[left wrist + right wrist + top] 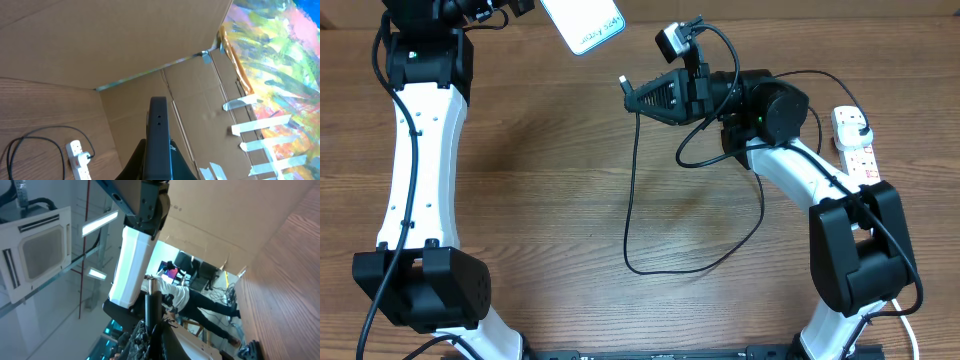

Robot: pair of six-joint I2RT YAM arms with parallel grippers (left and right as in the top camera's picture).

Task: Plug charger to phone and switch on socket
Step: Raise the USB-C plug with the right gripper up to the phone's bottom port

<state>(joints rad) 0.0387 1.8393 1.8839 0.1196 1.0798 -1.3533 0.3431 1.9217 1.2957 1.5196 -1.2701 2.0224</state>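
Observation:
My left gripper (538, 6) is shut on the phone (582, 25) and holds it up at the far top edge, its light screen facing the overhead camera. In the left wrist view the phone's dark edge (158, 130) stands between the fingers (159, 155). My right gripper (638, 96) is shut on the charger's connector tip (623, 82), a short way right of and below the phone. The right wrist view shows the tip (151, 300) pointing up in front of the left arm's white link (129, 265). The black charger cable (632, 200) hangs in a loop to the socket (860, 155).
The white power strip lies at the right table edge beside the right arm's base, with a plug in its far end (850, 122); it also shows in the left wrist view (77, 160). Cardboard walls (125, 45) stand behind the table. The cable loop lies on the wood at mid-table.

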